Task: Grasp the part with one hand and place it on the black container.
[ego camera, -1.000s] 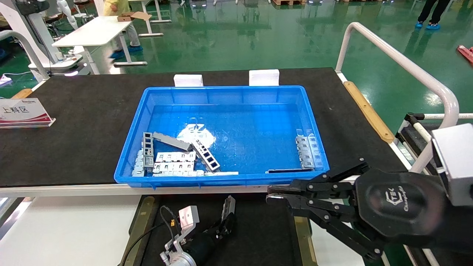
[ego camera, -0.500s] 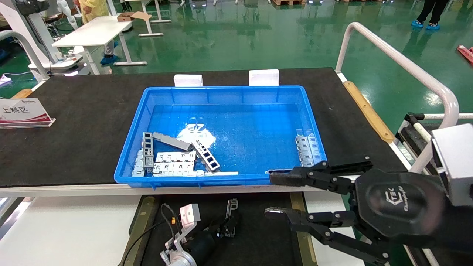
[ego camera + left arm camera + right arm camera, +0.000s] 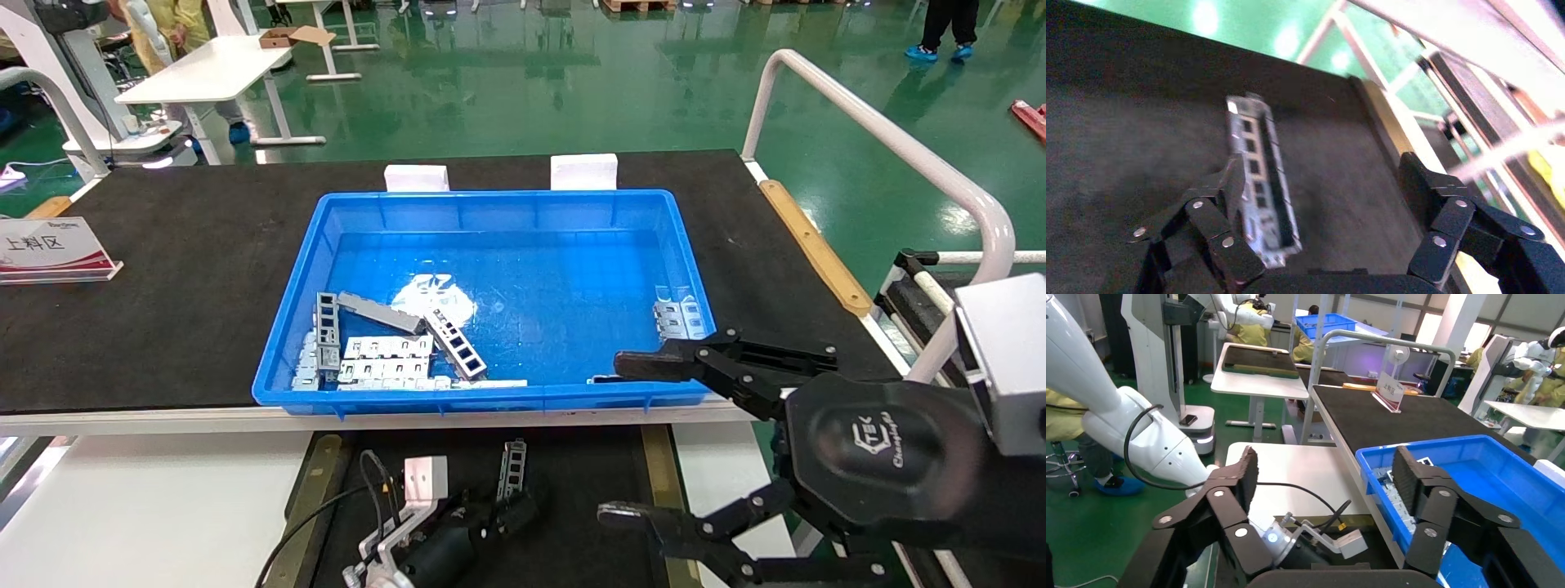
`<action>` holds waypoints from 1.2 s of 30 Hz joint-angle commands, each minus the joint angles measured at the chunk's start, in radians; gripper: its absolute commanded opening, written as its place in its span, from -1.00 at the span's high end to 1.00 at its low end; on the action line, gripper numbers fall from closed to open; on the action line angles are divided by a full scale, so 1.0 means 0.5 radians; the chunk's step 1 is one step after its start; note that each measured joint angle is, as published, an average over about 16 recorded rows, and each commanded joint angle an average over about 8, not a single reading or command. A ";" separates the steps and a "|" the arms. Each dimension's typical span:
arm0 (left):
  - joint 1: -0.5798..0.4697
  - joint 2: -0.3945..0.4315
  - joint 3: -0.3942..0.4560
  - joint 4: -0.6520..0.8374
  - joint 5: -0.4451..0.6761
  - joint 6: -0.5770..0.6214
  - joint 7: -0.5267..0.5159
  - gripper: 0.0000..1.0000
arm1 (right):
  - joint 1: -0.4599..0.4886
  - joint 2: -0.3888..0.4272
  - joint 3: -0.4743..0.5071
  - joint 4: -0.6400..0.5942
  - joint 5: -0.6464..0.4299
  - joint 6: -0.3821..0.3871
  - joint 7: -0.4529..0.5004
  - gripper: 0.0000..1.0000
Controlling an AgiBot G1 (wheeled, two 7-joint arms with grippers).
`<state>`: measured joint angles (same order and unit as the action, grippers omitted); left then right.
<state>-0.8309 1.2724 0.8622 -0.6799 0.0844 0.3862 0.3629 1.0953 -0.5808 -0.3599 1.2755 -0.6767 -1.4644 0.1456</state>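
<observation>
1 blue bin [image 3: 498,212], 1 part [image 3: 512,469] on tray, 2 white blocks [image 3: 417,177], 1 sign [image 3: 49,247]

part [image 3: 1259,184] was bare silver-grey metal; black container [image 3: 572,482] matt, brass-coloured side strips; blue bin [image 3: 507,400] glossy plastic

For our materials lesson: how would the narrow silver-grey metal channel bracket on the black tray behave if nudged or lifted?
The narrow silver-grey metal channel bracket looks like folded sheet metal, so probably stiff. Its cut-outs suggest lightness. Lying flat on the matte black tray between the left gripper's open fingers, it should slide, not roll.
</observation>
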 commanded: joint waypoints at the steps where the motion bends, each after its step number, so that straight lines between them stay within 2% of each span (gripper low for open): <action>1: -0.009 -0.041 0.055 0.008 0.031 0.085 -0.022 -1.00 | 0.000 0.000 0.000 0.000 0.000 0.000 0.000 -1.00; 10: -0.090 -0.294 0.257 -0.045 0.212 0.410 -0.105 -1.00 | 0.000 0.000 0.000 0.000 0.000 0.000 0.000 -1.00; 19: -0.198 -0.575 0.434 -0.255 0.413 0.680 -0.197 -1.00 | 0.000 0.000 -0.001 0.000 0.000 0.000 0.000 -1.00; 27: -0.282 -0.784 0.445 -0.498 0.456 0.764 -0.243 -1.00 | 0.000 0.000 -0.001 0.000 0.001 0.000 0.000 -1.00; 36: -0.297 -0.993 0.417 -0.801 0.450 0.725 -0.277 -1.00 | 0.000 0.000 -0.001 0.000 0.001 0.000 -0.001 -1.00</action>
<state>-0.9779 0.7815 1.0702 -1.0754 0.3084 0.7442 0.2251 1.0954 -0.5806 -0.3604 1.2755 -0.6763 -1.4642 0.1454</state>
